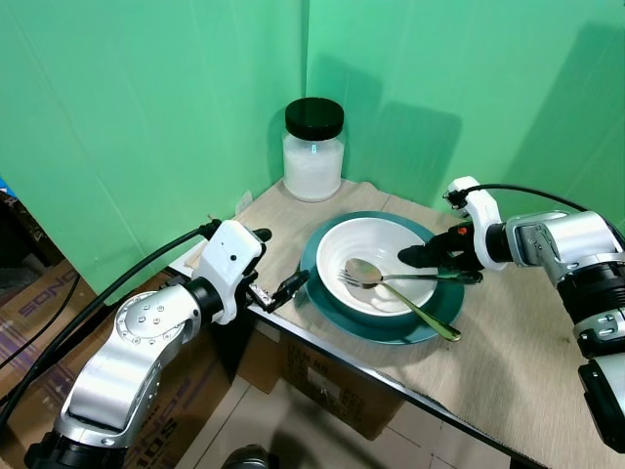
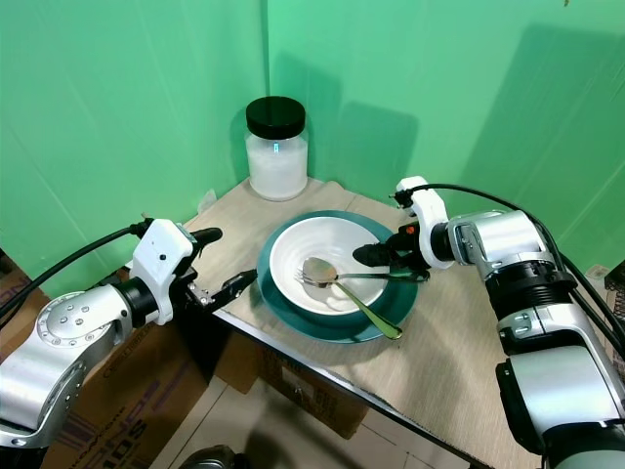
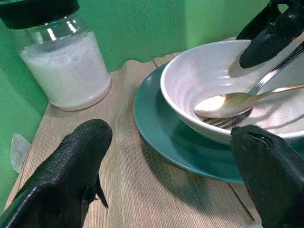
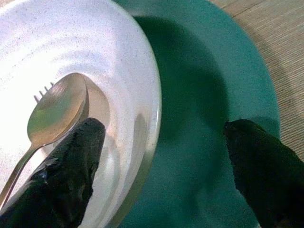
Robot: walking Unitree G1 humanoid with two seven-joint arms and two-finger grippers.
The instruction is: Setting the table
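Right now a white bowl (image 1: 376, 265) is sitting on a teal plate (image 1: 439, 313) near the corner of a wooden table (image 1: 527, 362). Inside the bowl a spoon (image 1: 364, 273) is lying on top of a fork (image 4: 43, 90), whose tines are peeking out from under the spoon's head; the spoon's gold handle is running out over the bowl's rim and across the plate towards the robot. Behind the plate, close to the green wall (image 1: 146, 117), a glass jar (image 1: 312, 151) with a black lid (image 1: 313, 118) is standing upright, and something white is filling it most of the way up.

The right gripper (image 1: 444, 262) is reaching over the bowl's right rim, its fingers spread wide: in the right wrist view one finger (image 4: 66, 175) is sitting inside the bowl beside the spoon and the other is hanging over the plate. It is gripping nothing. The left gripper (image 1: 278, 269) is hovering at the table's left edge, just beside the plate, its fingers also spread apart with nothing between them.

Under the table cardboard boxes (image 1: 342, 381) are showing; one at the far left is carrying printed letters (image 1: 34, 293), cut off by the frame edge and too partial to read properly. A small pale scrap (image 3: 19, 149) is showing against the green wall at the table's edge near the jar, and what it is cannot be made out.
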